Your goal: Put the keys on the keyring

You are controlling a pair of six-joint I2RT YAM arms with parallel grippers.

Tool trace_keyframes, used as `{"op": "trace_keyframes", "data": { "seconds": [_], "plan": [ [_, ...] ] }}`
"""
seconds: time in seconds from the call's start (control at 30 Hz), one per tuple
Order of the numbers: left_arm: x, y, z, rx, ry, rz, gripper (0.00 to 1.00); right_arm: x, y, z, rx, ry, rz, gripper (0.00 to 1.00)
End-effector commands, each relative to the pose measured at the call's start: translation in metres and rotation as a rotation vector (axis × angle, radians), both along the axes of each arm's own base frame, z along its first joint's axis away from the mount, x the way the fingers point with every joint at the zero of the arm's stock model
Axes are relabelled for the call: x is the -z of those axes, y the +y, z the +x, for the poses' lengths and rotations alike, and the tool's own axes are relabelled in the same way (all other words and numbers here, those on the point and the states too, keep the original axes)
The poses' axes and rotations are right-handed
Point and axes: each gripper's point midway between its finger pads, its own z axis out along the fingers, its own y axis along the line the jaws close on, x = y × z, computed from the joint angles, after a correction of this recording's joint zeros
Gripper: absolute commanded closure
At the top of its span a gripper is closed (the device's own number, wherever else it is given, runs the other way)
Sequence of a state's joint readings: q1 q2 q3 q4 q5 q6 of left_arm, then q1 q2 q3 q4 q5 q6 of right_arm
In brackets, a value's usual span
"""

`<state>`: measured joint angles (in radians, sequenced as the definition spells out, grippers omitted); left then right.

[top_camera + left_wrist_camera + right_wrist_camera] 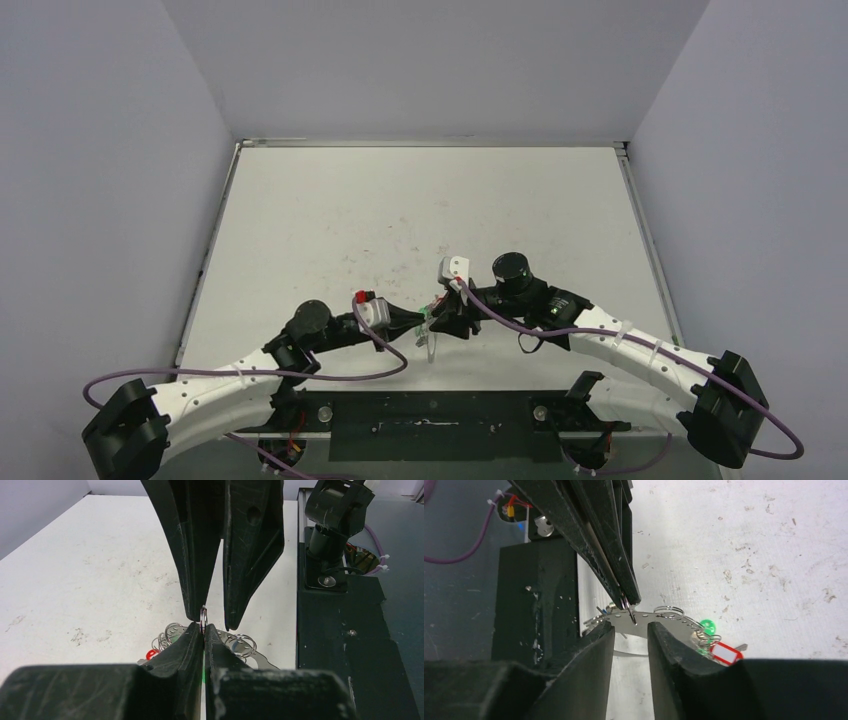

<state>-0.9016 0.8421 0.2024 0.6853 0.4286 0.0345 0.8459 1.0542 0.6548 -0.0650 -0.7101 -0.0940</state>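
The keyring [664, 619], a silver sheet-metal hoop with wire loops along its rim, hangs tilted well above the white table between both grippers; it also shows in the left wrist view [257, 657] and, small, in the top view [431, 342]. My left gripper [204, 628] is shut on one small wire loop [203, 616] at the hoop's rim; it also shows in the right wrist view [629, 600]. My right gripper [630, 628] is open, its fingertips either side of that loop, and enters the left wrist view from above [212, 621]. A red-tagged key [725, 653] and a green tag [708, 626] hang on loops at the hoop's far end.
The black base plate [430, 420] runs along the table's near edge, close beside the grippers [340, 630] [534, 605]. The right arm's base post [330, 540] stands on it. The scuffed white table [400, 200] is bounded by grey walls.
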Motion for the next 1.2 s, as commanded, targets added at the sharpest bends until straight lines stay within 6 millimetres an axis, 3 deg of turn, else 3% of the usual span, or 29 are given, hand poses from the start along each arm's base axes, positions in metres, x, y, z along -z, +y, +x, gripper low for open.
{"op": "trace_keyframes", "data": {
  "seconds": [0.0,0.13,0.3,0.4,0.53,0.77,1.17],
  "plan": [
    [-0.030,0.000,0.005,-0.023,-0.037,-0.013,1.00,-0.023,0.004,0.005,-0.004,-0.081,0.041,0.62],
    [-0.026,0.002,0.005,-0.024,-0.020,0.063,1.00,-0.029,0.001,0.009,0.002,-0.121,0.035,0.47],
    [-0.019,0.002,0.004,-0.004,0.015,0.175,1.00,-0.040,0.000,0.009,-0.029,-0.184,0.043,0.46],
    [-0.020,0.001,0.004,0.013,0.028,0.228,1.00,-0.044,0.003,0.004,-0.076,-0.201,0.054,0.51],
    [-0.019,-0.001,0.002,0.031,0.050,0.270,1.00,-0.046,0.009,0.000,-0.125,-0.203,0.077,0.69],
    [-0.019,-0.006,0.001,0.055,0.047,0.270,1.00,-0.043,0.013,0.001,-0.136,-0.201,0.076,0.72],
    [-0.018,-0.008,-0.002,0.067,0.046,0.271,1.00,-0.047,0.021,0.006,-0.124,-0.183,0.099,0.87]
  ]
}}
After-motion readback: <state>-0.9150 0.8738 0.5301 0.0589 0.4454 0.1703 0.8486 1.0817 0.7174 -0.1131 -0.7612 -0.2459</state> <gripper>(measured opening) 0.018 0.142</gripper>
